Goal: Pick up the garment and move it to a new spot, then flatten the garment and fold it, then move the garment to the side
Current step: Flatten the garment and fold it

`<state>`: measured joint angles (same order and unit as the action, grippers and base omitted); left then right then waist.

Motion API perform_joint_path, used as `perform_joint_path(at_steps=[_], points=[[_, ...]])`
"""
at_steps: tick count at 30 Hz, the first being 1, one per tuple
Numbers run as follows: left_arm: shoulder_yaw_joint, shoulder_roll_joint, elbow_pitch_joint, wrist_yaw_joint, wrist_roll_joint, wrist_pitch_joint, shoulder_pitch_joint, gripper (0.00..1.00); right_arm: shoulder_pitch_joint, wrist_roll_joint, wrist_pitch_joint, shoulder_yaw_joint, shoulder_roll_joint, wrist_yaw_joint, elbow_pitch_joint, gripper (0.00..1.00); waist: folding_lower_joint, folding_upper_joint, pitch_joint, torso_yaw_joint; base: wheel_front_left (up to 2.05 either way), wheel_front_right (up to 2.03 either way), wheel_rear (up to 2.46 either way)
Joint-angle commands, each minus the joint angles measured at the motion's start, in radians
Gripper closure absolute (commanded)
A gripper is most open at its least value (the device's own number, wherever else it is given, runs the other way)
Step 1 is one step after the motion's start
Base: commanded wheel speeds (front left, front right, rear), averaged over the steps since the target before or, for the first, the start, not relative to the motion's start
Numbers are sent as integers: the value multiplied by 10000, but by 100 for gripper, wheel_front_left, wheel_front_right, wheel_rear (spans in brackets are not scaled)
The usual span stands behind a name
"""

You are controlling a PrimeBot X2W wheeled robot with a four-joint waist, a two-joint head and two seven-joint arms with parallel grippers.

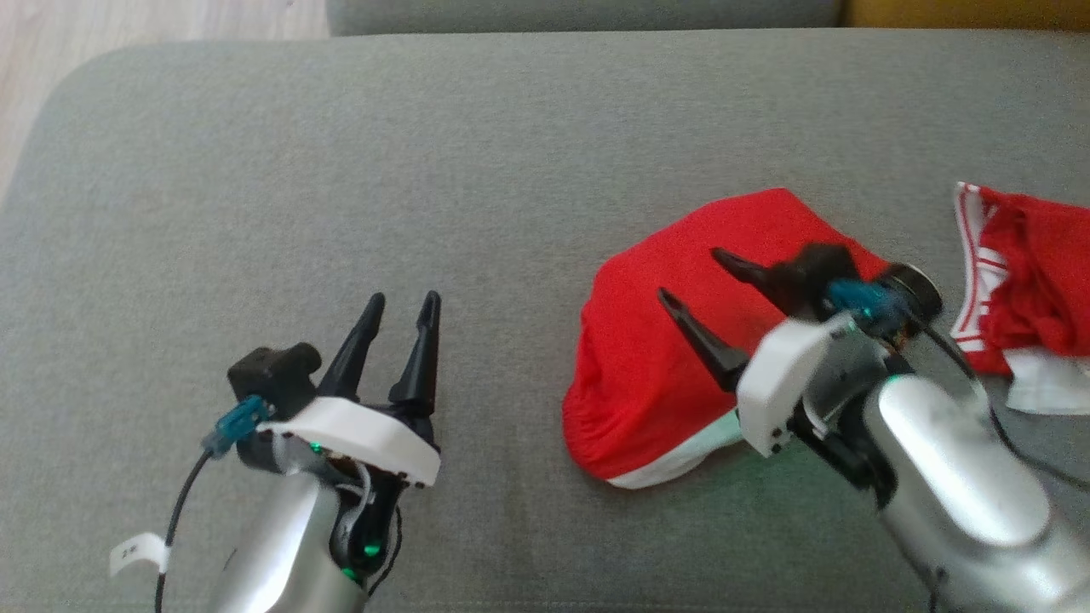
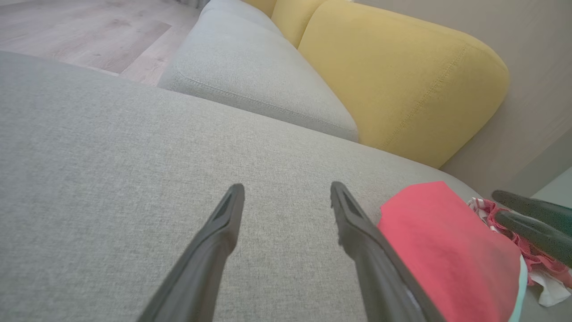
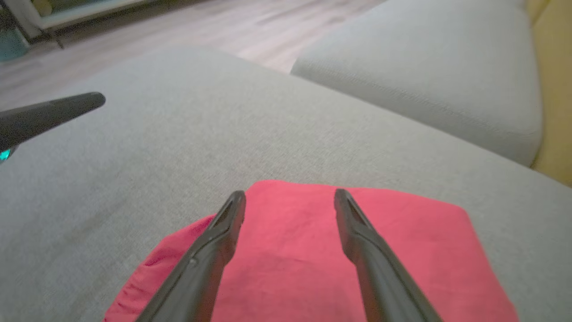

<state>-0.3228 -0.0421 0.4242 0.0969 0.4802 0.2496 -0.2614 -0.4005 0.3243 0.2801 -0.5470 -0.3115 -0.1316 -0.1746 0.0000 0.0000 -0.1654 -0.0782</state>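
Observation:
A folded red garment (image 1: 673, 358) with a white band along its near edge lies on the grey cushion (image 1: 341, 170), right of centre. Above it hangs my right gripper (image 1: 691, 274), jaws open, nothing between its fingers; the right wrist view shows the red garment (image 3: 313, 250) under the open right gripper (image 3: 289, 197). My left gripper (image 1: 402, 300) stands open over bare cushion to the garment's left. In the left wrist view the open left gripper (image 2: 286, 190) points across the cushion, the garment (image 2: 442, 250) at its right.
A second red and white garment (image 1: 1022, 281) lies crumpled at the cushion's right edge. Another grey cushion (image 2: 250, 76) and a yellow backrest (image 2: 402, 76) lie beyond. Wooden floor (image 1: 34, 51) shows past the cushion's far left corner.

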Motion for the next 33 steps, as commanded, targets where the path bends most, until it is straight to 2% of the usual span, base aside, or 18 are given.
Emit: perform_joint_path(at_steps=[1, 3, 4, 8, 21, 22, 23, 26, 33], points=[[137, -82, -307, -18, 105, 122, -498, 0, -665, 546, 636, -702, -327, 9, 52, 0, 0, 0, -144, -228, 0, 0, 0], [73, -82, -301, -24, 150, 122, -532, 0, -990, 836, 988, -1097, -517, 9, -107, 0, 0, 0, -185, -318, 0, 0, 0], [-36, -82, -301, -45, 246, 122, -599, 0, -1555, 1427, 1678, -1760, -828, 9, -502, 0, 0, 0, -248, -496, 0, 0, 0], [-179, -82, -328, -108, 420, 122, -719, 0, -2570, 2224, 2595, -3006, -1368, 9, -1174, 0, 0, 0, -393, -849, 0, 0, 0], [-477, -82, -457, -239, 752, 122, -850, 0, -3849, 3537, 3976, -4844, -1830, 9, -3027, 0, 0, 0, -939, -1591, 0, 0, 0], [-487, -82, -464, -242, 762, 122, -858, 0, -3868, 3638, 4044, -4947, -1845, 9, -3113, 42, 0, 0, -966, -1615, 0, 0, 0], [-497, -82, -471, -246, 767, 122, -864, 0, -3903, 3695, 4002, -5036, -1864, 9, -3155, 100, 0, 0, -988, -1633, 0, 0, 0], [-486, -82, -474, -254, 760, 122, -883, 0, -4029, 3822, 3595, -5024, -1853, 9, -3314, 100, 0, 0, -1037, -1637, 0, 0, 0], [-462, -82, -430, -258, 668, 122, -945, 0, -4589, 3527, 1551, -4631, -1424, 9, -3849, 100, 0, 0, -1035, -1492, 0, 0, 0]])
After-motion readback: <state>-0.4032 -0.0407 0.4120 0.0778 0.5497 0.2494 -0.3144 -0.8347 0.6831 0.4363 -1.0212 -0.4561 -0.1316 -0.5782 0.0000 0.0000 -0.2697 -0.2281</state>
